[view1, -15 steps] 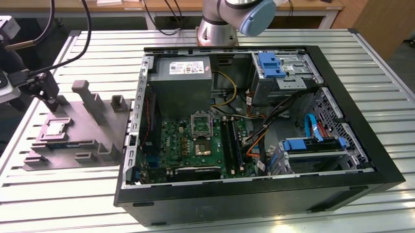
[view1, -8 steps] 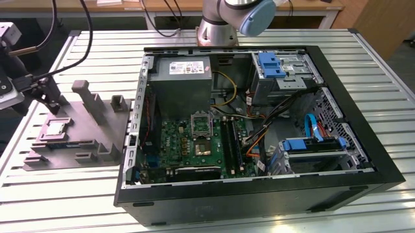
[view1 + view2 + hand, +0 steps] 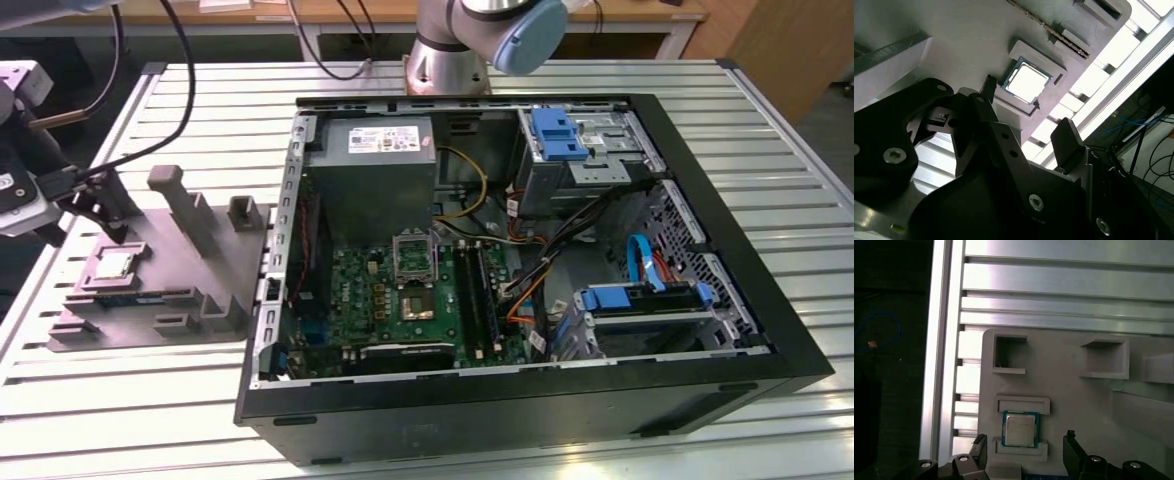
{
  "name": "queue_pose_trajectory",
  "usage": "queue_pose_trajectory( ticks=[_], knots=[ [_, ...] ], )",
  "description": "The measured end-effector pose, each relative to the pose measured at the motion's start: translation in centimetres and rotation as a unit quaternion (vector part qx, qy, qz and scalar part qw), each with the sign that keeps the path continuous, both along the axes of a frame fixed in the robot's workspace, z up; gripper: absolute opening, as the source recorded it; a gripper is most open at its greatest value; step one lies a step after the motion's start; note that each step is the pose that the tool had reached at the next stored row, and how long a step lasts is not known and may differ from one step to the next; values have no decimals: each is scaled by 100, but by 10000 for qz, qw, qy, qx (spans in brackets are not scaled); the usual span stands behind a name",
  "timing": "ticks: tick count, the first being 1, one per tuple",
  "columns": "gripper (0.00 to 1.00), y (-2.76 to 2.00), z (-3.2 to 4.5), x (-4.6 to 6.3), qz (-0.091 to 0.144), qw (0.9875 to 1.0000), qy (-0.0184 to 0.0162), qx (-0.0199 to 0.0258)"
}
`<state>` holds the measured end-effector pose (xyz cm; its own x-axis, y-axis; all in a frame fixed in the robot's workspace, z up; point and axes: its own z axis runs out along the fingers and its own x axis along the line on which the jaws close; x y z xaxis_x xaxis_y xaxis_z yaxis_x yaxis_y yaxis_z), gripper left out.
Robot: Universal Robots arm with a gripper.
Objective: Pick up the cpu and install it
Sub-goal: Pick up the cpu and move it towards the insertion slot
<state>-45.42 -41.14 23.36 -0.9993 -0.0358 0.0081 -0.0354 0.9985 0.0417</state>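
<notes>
The cpu (image 3: pixel 110 265) is a small silvery square chip lying flat in a recess of the grey moulded holder (image 3: pixel 200 290), at the exterior view's left. My gripper (image 3: pixel 100 222) hovers just above it. In the first wrist view the cpu (image 3: pixel 1019 429) sits between the two dark fingertips (image 3: pixel 1070 439) of the gripper (image 3: pixel 1024 441), which is open and holds nothing. In the second wrist view the cpu (image 3: pixel 1026 81) shows beyond the gripper (image 3: pixel 1029 112). The motherboard socket (image 3: pixel 416 303) lies inside the open computer case (image 3: pixel 747 330).
The holder (image 3: pixel 1069 395) has upright posts (image 3: pixel 180 200) and empty pockets (image 3: pixel 1010 354) around the chip. It rests on a slatted aluminium table (image 3: pixel 134 400). Cables, drive bays and a power supply (image 3: pixel 380 170) crowd the case. The arm's base (image 3: pixel 447 55) stands behind the case.
</notes>
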Motion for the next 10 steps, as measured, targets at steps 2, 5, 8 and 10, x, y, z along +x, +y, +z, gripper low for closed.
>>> queue_pose_trajectory(
  ticks=[2,5,8,10],
  knots=[
    [71,0,-19,0,0,10000,0,0],
    [71,0,-24,0,0,10000,0,0],
    [71,0,-25,0,0,10000,0,0],
    [71,0,-25,0,0,10000,0,0]
  ],
)
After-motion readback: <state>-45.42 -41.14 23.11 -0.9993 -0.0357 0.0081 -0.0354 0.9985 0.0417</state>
